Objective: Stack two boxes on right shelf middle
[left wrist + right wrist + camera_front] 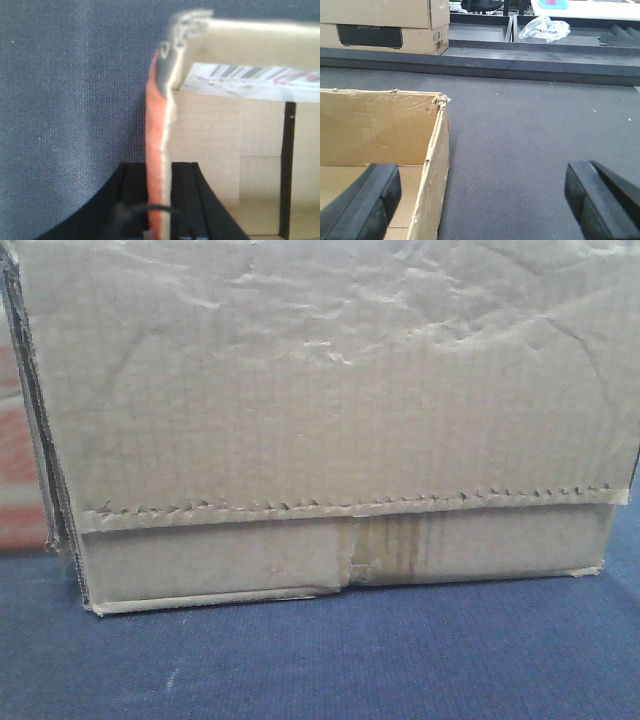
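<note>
A tan cardboard box (pixel 330 410) with a wrinkled face and a jagged tape strip fills the front view, standing on blue carpet (pixel 320 660). In the left wrist view my left gripper (pixel 159 167) is shut on the box's orange-taped side wall (pixel 156 125), one black finger (pixel 135 185) outside and one inside. My right gripper (pixel 480 185) is open and straddles the open box's other side wall (pixel 432 170). Its left finger (pixel 370 200) is over the box's inside, its right finger (pixel 600 200) over the carpet. The shelf is out of view.
Grey-blue carpet (pixel 535 130) stretches right of the box. Behind it runs a dark low ledge (pixel 520 62) with black trays. Large cartons with a black label (pixel 380 25) stand at the back left, and a crumpled plastic bag (pixel 545 27) lies at the back.
</note>
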`<state>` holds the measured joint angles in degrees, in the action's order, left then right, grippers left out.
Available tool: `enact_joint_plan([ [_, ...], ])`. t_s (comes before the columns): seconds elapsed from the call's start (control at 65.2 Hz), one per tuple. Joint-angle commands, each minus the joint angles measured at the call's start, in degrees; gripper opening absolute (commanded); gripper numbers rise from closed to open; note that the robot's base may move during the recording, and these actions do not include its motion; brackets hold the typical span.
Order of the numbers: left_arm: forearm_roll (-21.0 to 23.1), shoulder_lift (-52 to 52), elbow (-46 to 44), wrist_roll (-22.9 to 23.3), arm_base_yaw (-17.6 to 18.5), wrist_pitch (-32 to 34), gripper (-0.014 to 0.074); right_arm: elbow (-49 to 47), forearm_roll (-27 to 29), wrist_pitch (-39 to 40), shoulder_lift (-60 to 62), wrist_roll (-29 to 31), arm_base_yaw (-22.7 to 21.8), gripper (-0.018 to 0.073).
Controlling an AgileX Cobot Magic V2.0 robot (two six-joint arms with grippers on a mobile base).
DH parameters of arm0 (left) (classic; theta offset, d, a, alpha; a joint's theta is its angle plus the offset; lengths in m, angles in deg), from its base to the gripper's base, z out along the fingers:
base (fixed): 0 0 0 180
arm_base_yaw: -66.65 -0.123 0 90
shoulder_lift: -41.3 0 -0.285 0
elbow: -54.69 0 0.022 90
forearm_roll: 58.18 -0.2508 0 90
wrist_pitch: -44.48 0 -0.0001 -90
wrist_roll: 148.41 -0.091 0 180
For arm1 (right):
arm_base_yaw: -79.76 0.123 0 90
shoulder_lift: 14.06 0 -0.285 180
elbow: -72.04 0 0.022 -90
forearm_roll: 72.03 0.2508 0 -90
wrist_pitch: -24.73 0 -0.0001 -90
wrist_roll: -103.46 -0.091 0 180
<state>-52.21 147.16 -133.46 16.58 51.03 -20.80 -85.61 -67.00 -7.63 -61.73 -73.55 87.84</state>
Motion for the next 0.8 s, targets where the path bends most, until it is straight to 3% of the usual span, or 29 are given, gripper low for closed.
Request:
enact_joint_plan([
  [0.0,0.5,-0.8,0.0,0.0,0.1,-0.1,-0.0111,-0.5,-0.2,0.9,-0.1,0.0,0.0,0.0570],
  [0.138,0.2,-4.2,-0.4,0.3,-0.1,0.1,-0.0111,-0.5,-0.2,1.0,-0.1,0.0,0.0,0.0570],
  [0.322,-2.6,-10.1,-5.6,5.6,-0.1,0.2,-0.0111,-0.5,-0.2,1.0,-0.1,0.0,0.0,0.0570],
  [0.521,-2.5,-16.9,-12.6,12.3,0.1,2.2,-0.0111,-0.5,-0.2,0.8,-0.1,0.0,0.0,0.0570],
  [0.674,0.1,-20.4,-18.8,12.7,2.4,4.2,-0.0111,-0.4,-0.2,0.7,-0.1,0.0,0.0,0.0570],
  [0.782,2.3,-21.0,-23.3,12.7,6.1,3.3,-0.0111,-0.4,-0.2,0.7,-0.1,0.0,0.0,0.0570],
])
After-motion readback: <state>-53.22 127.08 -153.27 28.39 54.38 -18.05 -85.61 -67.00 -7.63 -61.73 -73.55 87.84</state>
